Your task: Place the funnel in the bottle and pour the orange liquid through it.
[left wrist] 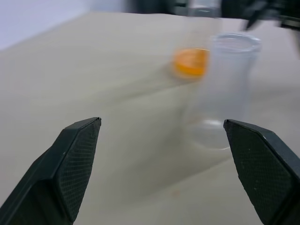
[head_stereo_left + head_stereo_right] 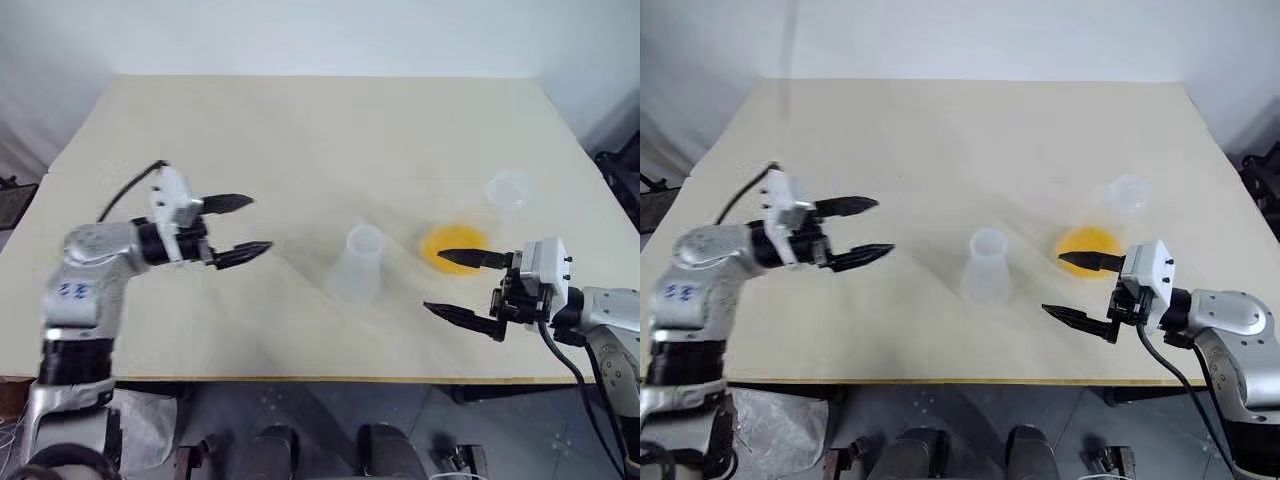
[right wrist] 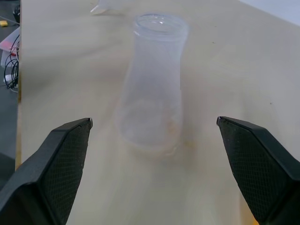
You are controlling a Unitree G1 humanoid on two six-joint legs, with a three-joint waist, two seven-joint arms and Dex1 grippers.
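The frosted bottle [image 2: 362, 262] stands upright on the table's near middle, its wide mouth empty. To its right, the orange liquid [image 2: 450, 240] lies shallow in a clear wide-based vessel. The small clear funnel [image 2: 510, 190] sits at the table's left. My left gripper [image 2: 259, 222] hovers open left of the bottle, pointing toward it, nothing between its fingers. My right gripper [image 2: 433, 280] is open right of the bottle, its upper finger crossing in front of the orange liquid. In the right wrist view the bottle [image 3: 152, 84] stands ahead between the open fingers, apart from them.
The pale wooden table [image 2: 300, 130] is bare across its far half. Its front edge runs just below both grippers. A dark object [image 2: 625, 165] sits off the table's right edge.
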